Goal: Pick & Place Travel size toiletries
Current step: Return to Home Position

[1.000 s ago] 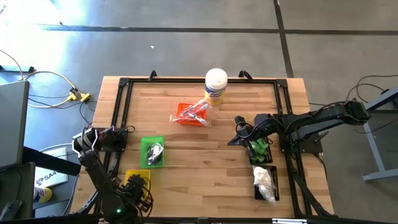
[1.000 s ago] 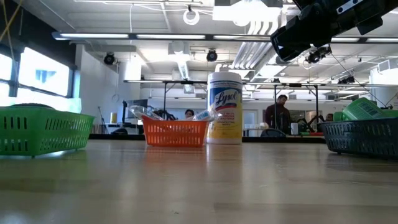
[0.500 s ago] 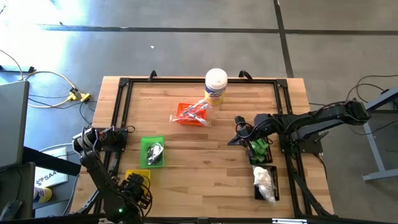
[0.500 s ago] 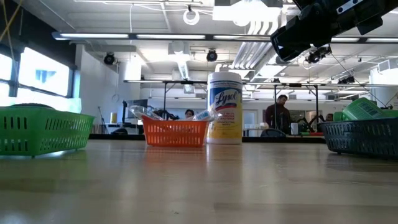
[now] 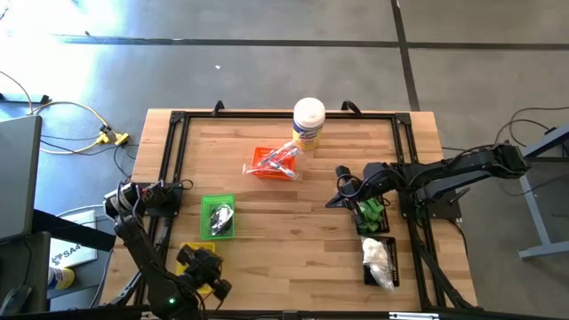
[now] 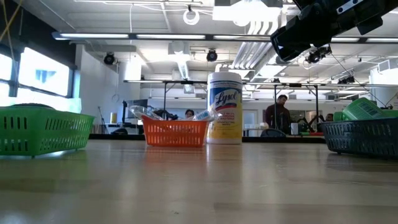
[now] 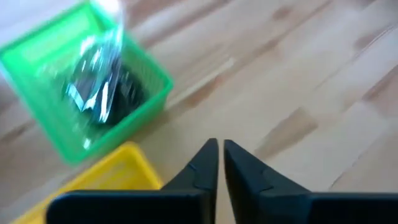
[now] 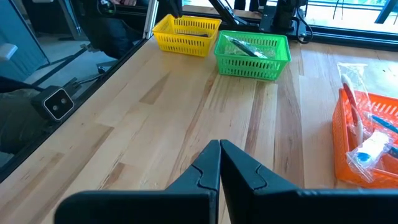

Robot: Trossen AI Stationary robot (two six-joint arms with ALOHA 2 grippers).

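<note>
Toiletries look sorted. Clear-wrapped sticks [image 5: 283,157] are in the orange tray [image 5: 257,170], far centre. Black pieces [image 5: 220,214] are in the green tray [image 5: 206,230], near left. Green bottles [image 5: 369,212] are in a black tray [image 6: 360,138] at the right, with white fluffy bags [image 5: 378,256] in another just nearer. Yellow tray [image 5: 186,251] sits at the near-left corner; I can't make out what's in it.

My left tool [image 7: 219,146] is closed with nothing in it, raised beside the yellow tray at the near edge of the bench [image 5: 293,222]. My right tool [image 8: 219,144] is closed too and empty, hanging above the bench just left of the bottle tray.

Risks as I see them:
- Left arm is up clear of the yellow tray. A low swing toward home could clip its rim or the green tray's. These trays look light, so I'd expect a skid or a spill. Stay high on the swing.
- Bottles heap above their tray's rim. A low retract by my right arm could knock one out.
- Sticks poke over the orange rim toward the canister [image 5: 308,119], so they're easy to snag. Keep both arms clear of there.
</note>
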